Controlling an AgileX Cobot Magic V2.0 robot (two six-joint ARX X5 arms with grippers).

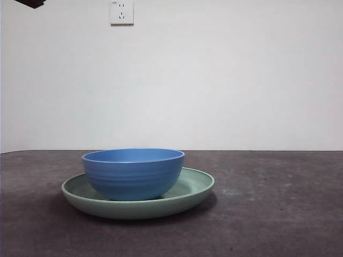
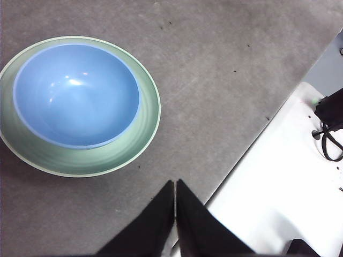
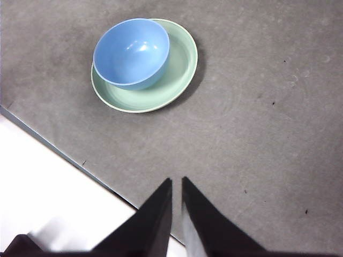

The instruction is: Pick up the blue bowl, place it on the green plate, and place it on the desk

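On the desk [image 1: 278,214], a dark grey-brown tabletop that fills the lower part of the front view, sits the green plate [image 1: 198,188], wide and shallow. Inside it stands the blue bowl [image 1: 134,174], upright and empty, resting on the plate's floor and set off-centre, so that a broad crescent of green shows on one side while the bowl's rim nearly meets the plate's rim on the other. Nothing touches either dish.

Neither arm is at work. From above, the left gripper [image 2: 175,184] hangs over bare desk near the desk's edge, its two black fingers pressed together with only a hairline seam between them and nothing held. The stacked dishes lie apart from it, further in from that edge. The right gripper [image 3: 177,182] also hovers near a desk edge, well apart from the dishes, its fingers drawn close with a thin gap and nothing between them. In the front view, only a dark tip shows at the top left corner; which arm it belongs to cannot be told.

The bowl appears to have been set into the plate already, which would explain why both grippers wait empty and clear of it. A white wall socket [image 1: 121,12] is fixed high on the pale wall behind.
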